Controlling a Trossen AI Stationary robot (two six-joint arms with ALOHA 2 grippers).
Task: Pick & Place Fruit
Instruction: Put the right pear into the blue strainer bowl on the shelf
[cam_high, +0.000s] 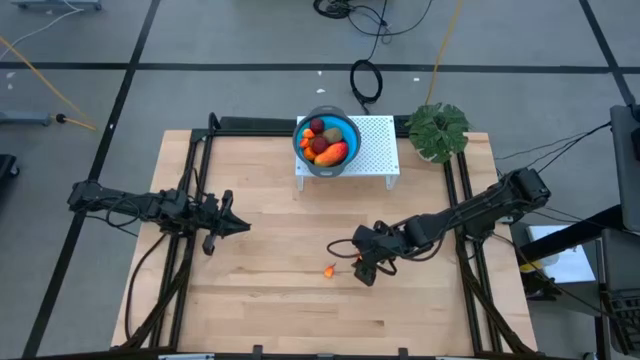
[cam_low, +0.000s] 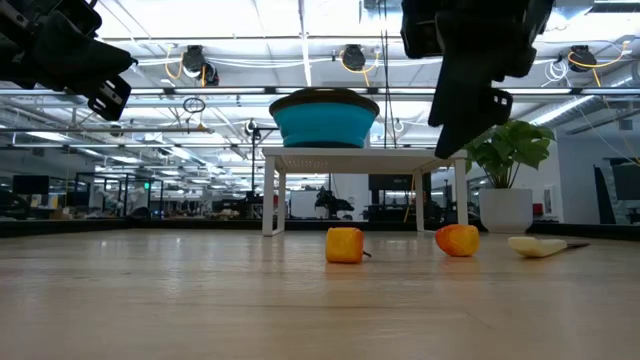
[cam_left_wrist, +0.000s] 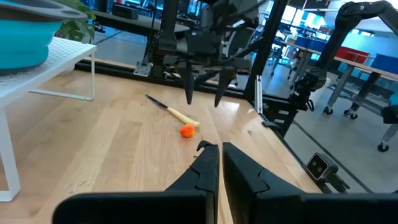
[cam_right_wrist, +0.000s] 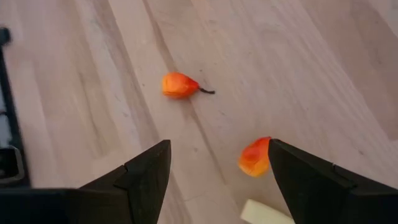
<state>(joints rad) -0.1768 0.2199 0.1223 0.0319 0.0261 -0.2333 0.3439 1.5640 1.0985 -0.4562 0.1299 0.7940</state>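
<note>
A wooden bench (cam_high: 270, 300) stands on a grey floor (cam_high: 200, 90) marked with dark lines. At its far edge sits a white perforated rack (cam_high: 375, 150) carrying a blue bowl (cam_high: 303, 152). Just beside the rack, at the far right corner, is a green plant (cam_high: 438, 128) in a white pot (cam_low: 505, 211). A yellow-handled knife (cam_left_wrist: 174, 112) lies flat on the bench. Black cable (cam_high: 366, 80) loops on the floor beyond.
</note>
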